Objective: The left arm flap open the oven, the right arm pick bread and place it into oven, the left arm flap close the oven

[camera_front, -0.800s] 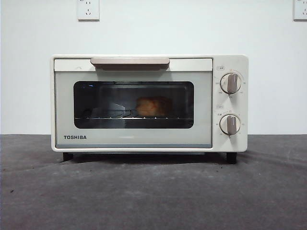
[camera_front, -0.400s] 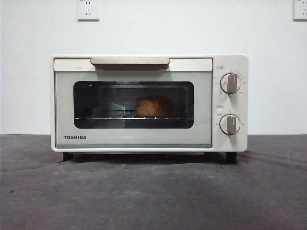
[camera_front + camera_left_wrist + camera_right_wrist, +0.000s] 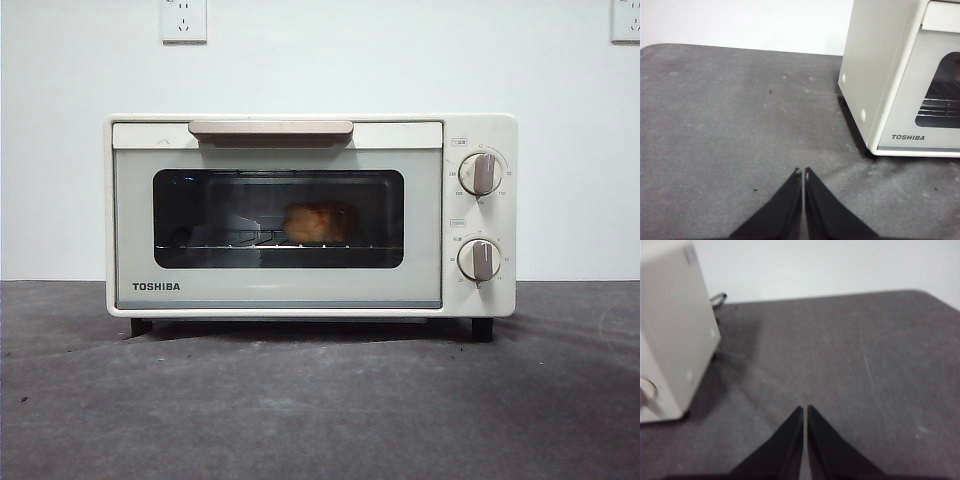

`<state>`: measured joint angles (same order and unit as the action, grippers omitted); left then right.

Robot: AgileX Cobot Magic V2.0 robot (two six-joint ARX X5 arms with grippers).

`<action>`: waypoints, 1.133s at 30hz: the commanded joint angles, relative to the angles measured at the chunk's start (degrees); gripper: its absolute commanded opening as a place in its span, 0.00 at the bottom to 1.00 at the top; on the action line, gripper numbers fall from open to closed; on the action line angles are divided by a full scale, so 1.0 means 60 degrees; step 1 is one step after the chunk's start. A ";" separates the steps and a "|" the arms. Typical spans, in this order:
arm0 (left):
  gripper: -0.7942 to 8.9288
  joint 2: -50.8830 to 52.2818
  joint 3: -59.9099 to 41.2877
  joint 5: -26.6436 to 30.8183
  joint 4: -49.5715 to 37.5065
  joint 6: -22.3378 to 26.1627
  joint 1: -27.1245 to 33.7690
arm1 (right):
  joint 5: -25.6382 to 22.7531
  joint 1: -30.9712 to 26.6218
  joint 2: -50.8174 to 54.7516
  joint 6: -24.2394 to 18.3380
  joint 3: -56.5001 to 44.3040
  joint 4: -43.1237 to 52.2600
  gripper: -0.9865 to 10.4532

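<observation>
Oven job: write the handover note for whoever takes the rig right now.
Left gripper: shut, empty, over bare table off the oven's TOSHIBA corner.
Right gripper: shut, empty, over the table beside the oven's knob end.
Bread: inside, on the wire rack, seen through the window.
Door: closed, handle up top.
Done: bread placed, door closed.
Left: nothing visible; both arms are clear of the oven.

A dark grey table [image 3: 320, 400] fills the foreground from 4 to 8 o'clock. Behind it stands a white wall [image 3: 400, 60], with one socket [image 3: 184, 20] at 11 o'clock and another socket [image 3: 626, 20] at 2 o'clock.
</observation>
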<state>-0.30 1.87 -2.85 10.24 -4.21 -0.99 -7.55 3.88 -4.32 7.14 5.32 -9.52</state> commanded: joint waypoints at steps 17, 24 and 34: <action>0.10 0.0018 -0.0189 0.0055 0.0073 -0.0058 -0.0007 | 0.1348 -0.0670 0.0685 -0.0594 -0.0794 -0.0142 0.09; 0.10 0.0018 -0.0189 0.0055 0.0073 -0.0058 -0.0007 | 0.1322 -0.0670 0.0685 -0.0590 -0.0794 -0.0007 0.09; 0.10 0.0018 -0.0186 0.0055 0.0073 -0.0058 -0.0007 | 0.1322 -0.0670 0.0685 -0.0590 -0.0790 0.0091 0.09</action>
<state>-0.30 1.87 -2.85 10.24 -4.21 -0.99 0.40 -0.05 -0.30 4.25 0.99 -9.58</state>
